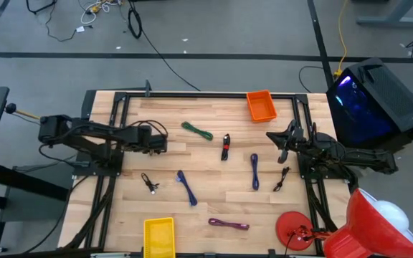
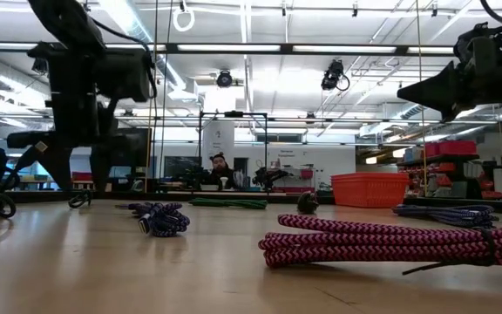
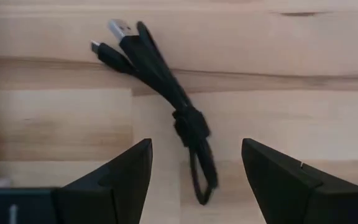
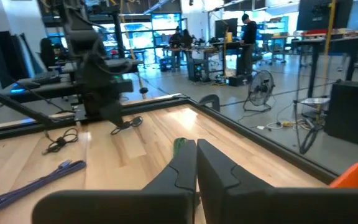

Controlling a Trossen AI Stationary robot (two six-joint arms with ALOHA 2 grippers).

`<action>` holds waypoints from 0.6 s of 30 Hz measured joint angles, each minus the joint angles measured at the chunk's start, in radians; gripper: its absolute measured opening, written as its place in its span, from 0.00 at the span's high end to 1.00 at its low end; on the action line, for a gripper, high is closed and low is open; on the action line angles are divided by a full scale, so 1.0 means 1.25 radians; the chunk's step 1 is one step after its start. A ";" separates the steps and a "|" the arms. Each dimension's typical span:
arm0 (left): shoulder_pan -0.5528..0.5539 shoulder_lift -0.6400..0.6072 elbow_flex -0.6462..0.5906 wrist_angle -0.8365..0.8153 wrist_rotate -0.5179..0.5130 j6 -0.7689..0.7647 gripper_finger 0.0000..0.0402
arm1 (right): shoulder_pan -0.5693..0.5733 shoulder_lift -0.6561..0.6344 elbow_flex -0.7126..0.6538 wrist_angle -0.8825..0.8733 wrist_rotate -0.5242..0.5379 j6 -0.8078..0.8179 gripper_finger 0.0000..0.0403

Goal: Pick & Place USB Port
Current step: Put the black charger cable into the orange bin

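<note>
My left gripper (image 3: 196, 144) is open and points down over a short black USB cable (image 3: 179, 106), tied at its middle, which lies flat on the wooden table with its plugs (image 3: 120, 34) beyond the fingertips. One finger stands on either side of the cable, and neither touches it. In the high view the gripper (image 1: 160, 142) hides this cable; the right wrist view shows the cable (image 4: 126, 124) beneath it. My right gripper (image 4: 196, 149) is shut and holds nothing, raised above the table's right part (image 1: 282, 143).
Other bundled cables lie about: green (image 1: 196, 130), black and red (image 1: 225, 147), blue (image 1: 254, 170), black (image 1: 281, 179), black (image 1: 149, 183), blue (image 1: 186, 188), purple (image 1: 228, 224). An orange bin (image 1: 261, 105) sits at the far edge, a yellow bin (image 1: 159, 236) at the near edge.
</note>
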 joint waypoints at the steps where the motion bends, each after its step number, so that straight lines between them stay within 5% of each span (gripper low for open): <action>1: 0.004 0.018 0.000 0.009 -0.001 0.000 0.37 | 0.000 0.000 0.000 -0.001 -0.007 0.002 0.96; 8: 0.022 0.096 0.004 0.042 -0.008 0.060 0.43 | 0.000 0.000 0.000 -0.002 -0.022 0.004 0.96; 11: 0.022 0.098 0.003 0.056 -0.005 0.070 0.61 | 0.000 0.000 0.000 -0.002 -0.022 0.004 0.96; 14: 0.022 0.092 0.004 0.067 0.003 0.099 0.90 | 0.000 0.000 0.000 -0.002 -0.021 0.003 0.96; 18: 0.022 0.093 0.004 0.057 0.004 0.112 0.97 | 0.000 0.000 0.000 -0.002 -0.013 0.002 0.96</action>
